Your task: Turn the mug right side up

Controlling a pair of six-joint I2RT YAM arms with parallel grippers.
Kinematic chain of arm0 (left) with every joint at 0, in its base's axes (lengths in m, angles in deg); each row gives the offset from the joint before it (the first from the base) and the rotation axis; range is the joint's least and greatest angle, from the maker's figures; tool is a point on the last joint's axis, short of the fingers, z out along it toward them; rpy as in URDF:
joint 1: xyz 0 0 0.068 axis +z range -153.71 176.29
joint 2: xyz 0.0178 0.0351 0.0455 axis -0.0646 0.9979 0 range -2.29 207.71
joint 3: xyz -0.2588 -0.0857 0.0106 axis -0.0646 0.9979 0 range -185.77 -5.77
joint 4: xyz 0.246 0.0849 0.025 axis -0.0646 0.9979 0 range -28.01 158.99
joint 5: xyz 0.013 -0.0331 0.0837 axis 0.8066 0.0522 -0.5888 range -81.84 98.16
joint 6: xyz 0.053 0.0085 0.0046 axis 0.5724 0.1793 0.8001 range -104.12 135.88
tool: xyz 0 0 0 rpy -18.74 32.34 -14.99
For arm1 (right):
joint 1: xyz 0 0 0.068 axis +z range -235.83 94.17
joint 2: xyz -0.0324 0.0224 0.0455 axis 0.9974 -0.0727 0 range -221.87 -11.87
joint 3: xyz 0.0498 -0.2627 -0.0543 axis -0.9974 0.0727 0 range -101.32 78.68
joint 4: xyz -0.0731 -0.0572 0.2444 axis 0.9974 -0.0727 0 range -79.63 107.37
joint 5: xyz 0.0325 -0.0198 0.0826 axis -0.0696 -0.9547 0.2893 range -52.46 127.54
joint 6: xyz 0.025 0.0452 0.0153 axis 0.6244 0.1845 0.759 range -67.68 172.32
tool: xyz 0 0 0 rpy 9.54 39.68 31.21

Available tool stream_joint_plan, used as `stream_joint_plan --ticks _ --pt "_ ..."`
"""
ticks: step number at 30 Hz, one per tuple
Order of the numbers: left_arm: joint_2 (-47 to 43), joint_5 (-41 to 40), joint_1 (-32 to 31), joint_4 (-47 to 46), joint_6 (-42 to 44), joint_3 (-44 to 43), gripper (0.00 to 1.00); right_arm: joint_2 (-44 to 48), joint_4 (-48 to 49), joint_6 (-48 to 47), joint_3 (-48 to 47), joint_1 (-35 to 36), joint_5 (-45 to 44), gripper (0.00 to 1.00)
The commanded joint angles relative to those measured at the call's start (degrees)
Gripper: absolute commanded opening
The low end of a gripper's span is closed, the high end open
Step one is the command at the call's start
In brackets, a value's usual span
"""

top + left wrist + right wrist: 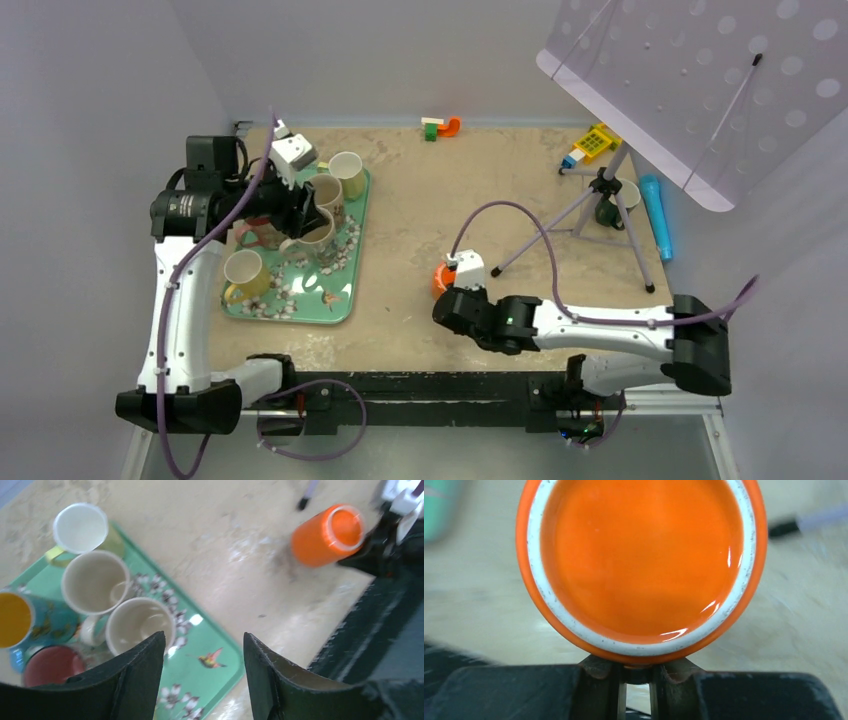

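Your mug [644, 565] is the orange one, and your right tool holds it bottom up above the tabletop [420, 200], well apart from the green tray [340, 300] and to its right. From the right wrist you look straight down on its glossy orange base, which has a white ring around it. Your right tool [639, 680] sits at the near side of the mug, with its fingers [671, 680] drawn almost together and only a thin slit between them. They are clamped on a small bit of orange that sticks out from the mug's edge. You cannot tell from here whether that bit is the handle. Your left tool [204, 640] hangs above the tray's far right part with its two dark fingers clearly apart and nothing between them. On the tray below it several cups [140, 625] stand close together with their mouths up: two cream ones side by side, a pale yellow-green one beyond them, a teal one with a yellow inside, and a red one at the edge of the left wrist view. From above, the right arm reaches in low from the right, and its white wrist camera covers most of the mug.
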Motion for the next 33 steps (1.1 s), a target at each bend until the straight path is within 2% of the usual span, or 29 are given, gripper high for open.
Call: stream_joint_plan --ticks 1,3,4,5,10,14,17,27,28,29,32,33 --pt "-0.88 20.34 0.3 3.15 -11.09 -7.24 0.63 11.46 19.9 -18.4 -12.14 6.12 -8.49 0.0" --pt "-0.54 26.4 0.26 5.18 -12.76 -10.67 0.63 16.86 36.18 -23.8 -9.21 6.14 -5.65 0.0" --pt "-0.36 29.31 -0.04 5.95 -13.93 -12.3 0.63 18.8 48.97 -27.01 -7.22 6.14 -3.52 0.0" --pt "-0.36 31.26 -0.53 5.97 -15.18 -13.77 0.64 19.74 56.42 -30.18 -5.69 6.14 -2.12 0.0" --pt "-3.5 40.15 -2.24 -5.97 -30.5 -13.21 0.7 15.55 75.56 -37.0 -8.71 6.18 7.42 0.0" --pt "-6.83 43.39 -3.83 -17.85 -42.7 -10.32 0.74 10.77 77.9 -37.99 -14.5 6.15 11.51 0.0" --pt "-8.7 43.74 -4.56 -25.95 -48.68 -8.09 0.77 7.85 77.69 -37.6 -18.17 6.19 15.05 0.0" --pt "-9.67 41.46 -4.92 -25.99 -46.4 -8.26 0.76 0.77 73.78 -33.14 -25.4 6.14 24.49 0.0" --pt "-9.8 41.82 -4.95 -27.05 -47.42 -8.11 0.71 -0.27 72.87 -32.37 -25.98 6.08 25.61 0.0" --pt "-10.06 41.97 -4.99 -28.19 -48.4 -7.82 0.61 -1.02 72.1 -31.82 -26.48 5.86 26.56 0.0" --pt "-11.77 39.49 -4.89 -30.44 -48.58 -6.38 0.11 -1.81 69.75 -30.08 -26.53 4.71 27.59 0.0" --pt "-12.28 37.8 -4.89 -29.14 -47.16 -6.41 0.0 -1.49 68.62 -29.69 -25.94 4.23 27.48 0.0"
